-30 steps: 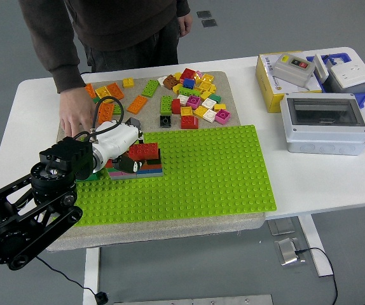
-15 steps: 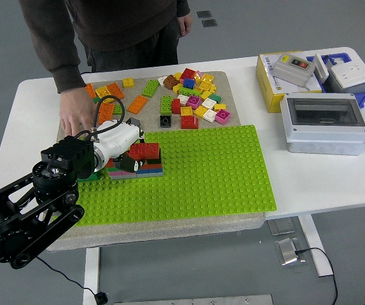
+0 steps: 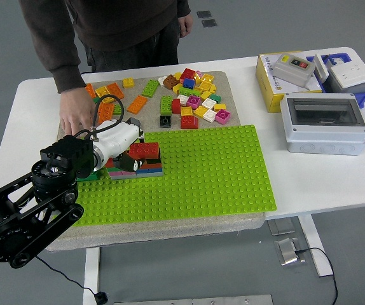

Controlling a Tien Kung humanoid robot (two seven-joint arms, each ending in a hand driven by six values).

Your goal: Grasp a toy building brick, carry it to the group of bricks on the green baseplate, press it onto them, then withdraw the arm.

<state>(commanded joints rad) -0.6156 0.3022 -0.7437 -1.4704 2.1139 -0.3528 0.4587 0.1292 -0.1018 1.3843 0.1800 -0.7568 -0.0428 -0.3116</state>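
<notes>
Still robot hand [image 3: 124, 147] on bricks [image 3: 142, 159]

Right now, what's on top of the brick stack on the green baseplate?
A red brick tops the brick stack on the green baseplate. The left robot hand covers the stack's left side, so whatever lies there is hidden.
</notes>
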